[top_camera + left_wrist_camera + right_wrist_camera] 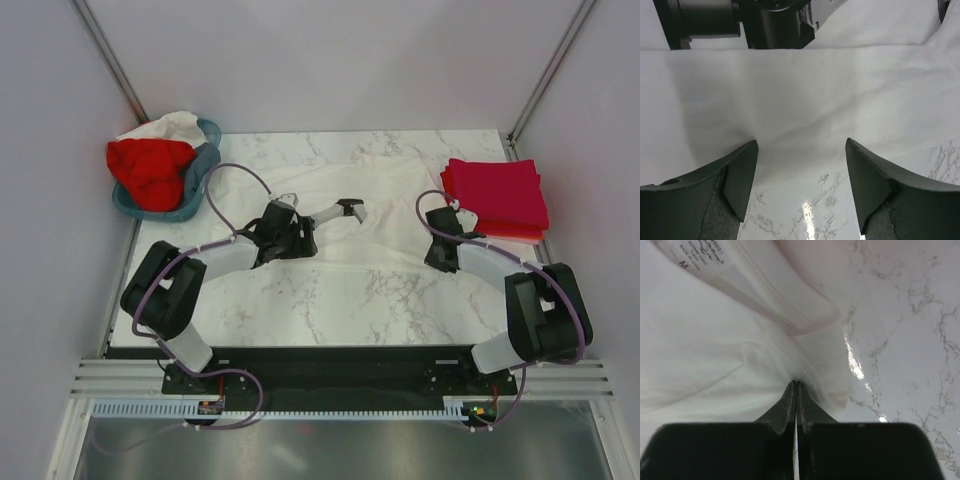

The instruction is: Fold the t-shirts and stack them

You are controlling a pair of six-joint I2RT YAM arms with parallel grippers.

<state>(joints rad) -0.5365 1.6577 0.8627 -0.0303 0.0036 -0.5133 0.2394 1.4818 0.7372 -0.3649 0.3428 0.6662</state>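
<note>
A large white t-shirt (pixel 340 235) lies spread across the marble table. My left gripper (pixel 355 212) hovers open over it. In the left wrist view its fingers (pixel 740 175) straddle the shirt's edge (pixel 800 100), with bare marble below and nothing between them. My right gripper (pixel 438 258) is at the shirt's right side, shut on a pinch of white cloth (pixel 796 383) just below the collar and its size label (pixel 705 262). Folded red t-shirts (pixel 497 198) are stacked at the far right. A crumpled red t-shirt (pixel 150 170) lies in the basket.
The teal basket (pixel 205 160) sits at the far left corner, with a white cloth (pixel 170 125) behind the red shirt. Bare marble (pixel 330 300) runs along the near edge in front of the arm bases. White walls close in both sides.
</note>
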